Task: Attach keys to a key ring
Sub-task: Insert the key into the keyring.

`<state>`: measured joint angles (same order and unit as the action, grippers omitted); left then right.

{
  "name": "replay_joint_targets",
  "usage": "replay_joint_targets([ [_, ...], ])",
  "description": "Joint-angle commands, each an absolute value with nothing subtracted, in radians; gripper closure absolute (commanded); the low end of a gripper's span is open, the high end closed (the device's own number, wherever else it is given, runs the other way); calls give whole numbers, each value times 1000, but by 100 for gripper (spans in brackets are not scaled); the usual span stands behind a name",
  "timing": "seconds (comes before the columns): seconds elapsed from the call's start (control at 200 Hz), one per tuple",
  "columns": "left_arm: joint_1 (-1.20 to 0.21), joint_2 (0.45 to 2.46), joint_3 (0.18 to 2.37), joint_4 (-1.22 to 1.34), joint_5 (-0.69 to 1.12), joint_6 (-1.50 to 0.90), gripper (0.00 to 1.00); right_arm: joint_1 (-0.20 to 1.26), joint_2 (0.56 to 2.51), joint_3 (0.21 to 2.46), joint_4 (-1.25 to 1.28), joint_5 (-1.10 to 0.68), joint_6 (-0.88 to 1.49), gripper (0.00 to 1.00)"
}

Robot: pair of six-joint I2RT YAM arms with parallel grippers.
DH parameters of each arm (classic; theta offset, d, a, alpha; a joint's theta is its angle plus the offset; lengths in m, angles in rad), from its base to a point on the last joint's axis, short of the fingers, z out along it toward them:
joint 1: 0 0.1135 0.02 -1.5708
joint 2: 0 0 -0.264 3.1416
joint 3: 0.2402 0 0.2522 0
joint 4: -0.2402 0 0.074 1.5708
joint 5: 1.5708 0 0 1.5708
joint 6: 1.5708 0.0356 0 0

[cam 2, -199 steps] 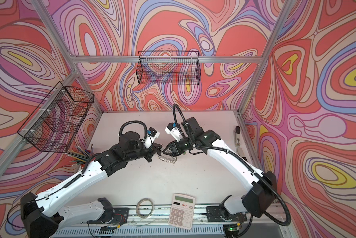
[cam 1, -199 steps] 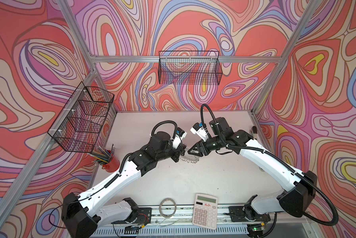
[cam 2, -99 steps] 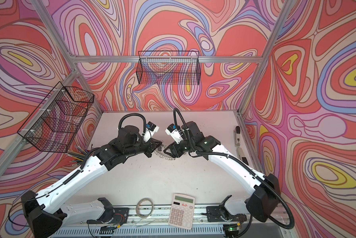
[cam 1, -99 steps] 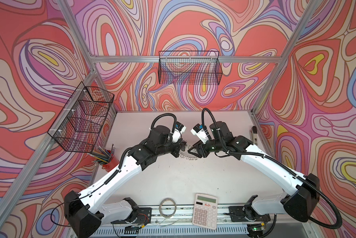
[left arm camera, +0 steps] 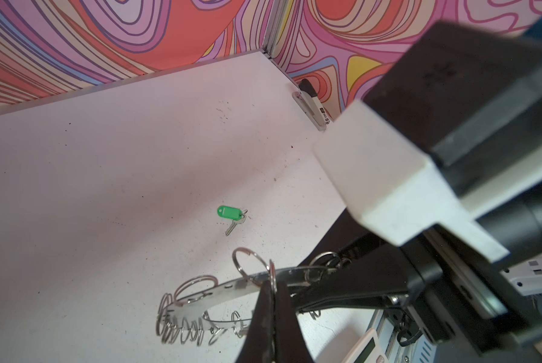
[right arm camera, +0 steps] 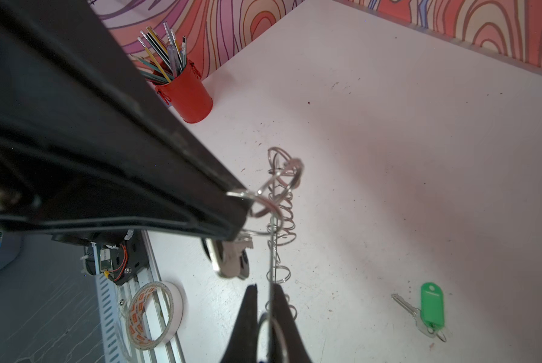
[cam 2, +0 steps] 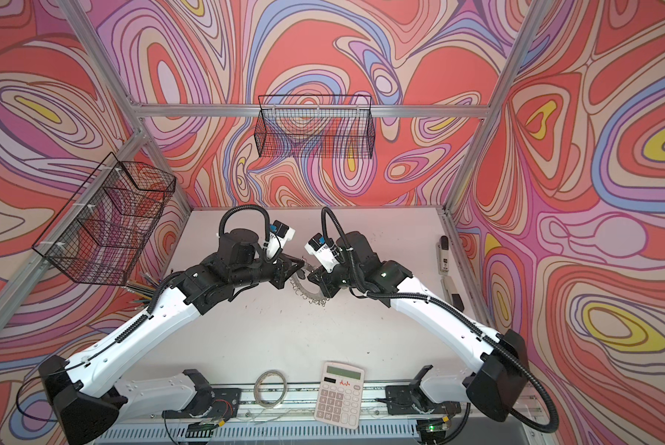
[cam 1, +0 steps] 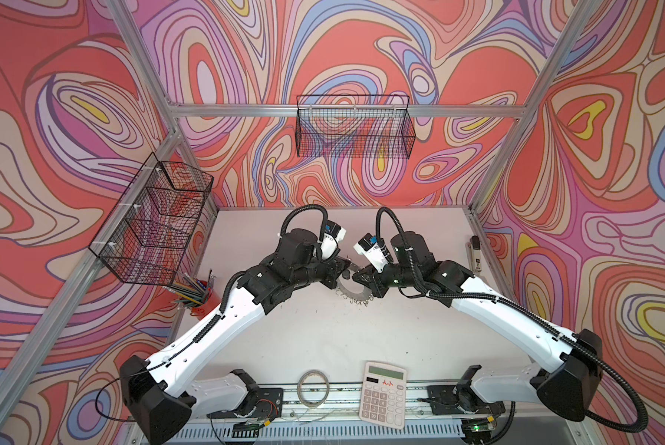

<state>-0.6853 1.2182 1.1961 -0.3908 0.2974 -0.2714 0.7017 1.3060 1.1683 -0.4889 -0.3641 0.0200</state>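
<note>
The key ring [cam 1: 356, 294] [cam 2: 307, 294], a flat grey disc fringed with wire clips, hangs above the table between both arms. My left gripper [left arm camera: 272, 286] [cam 1: 344, 266] is shut on one wire clip at the disc's [left arm camera: 216, 292] rim. A key with a black tag [right arm camera: 230, 261] [cam 1: 345, 276] dangles just under the left fingertips. My right gripper [right arm camera: 265, 290] [cam 1: 361, 279] is shut on the disc, seen edge-on [right arm camera: 272, 248] between its jaws. The green-tagged key [left arm camera: 228, 212] [right arm camera: 432, 301] lies loose on the table, apart from both grippers.
A red pen cup [cam 1: 203, 296] stands at the left edge. A tape roll [cam 1: 313, 387] and a calculator [cam 1: 384, 393] lie at the front rail. A stapler [cam 1: 474, 250] sits by the right wall. Wire baskets [cam 1: 153, 223] [cam 1: 354, 131] hang on the walls.
My right gripper's jaws have closed on the key ring's disc. My left wrist has drawn a little toward the back wall, with the left gripper staying shut throughout.
</note>
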Motion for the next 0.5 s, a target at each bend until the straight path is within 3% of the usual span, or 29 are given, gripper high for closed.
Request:
replay_joint_targets([
  [0.0,-681,1207,1191,-378,329,-342,100,703,1258,1151,-402,-263,6,100],
  [0.185,-681,1229,1222,-411,329,-348,99,706,1259,1159,-390,-265,14,100],
  [0.496,-664,1234,1285,-470,330,-335,62,710,1258,1154,-371,-279,20,100],
])
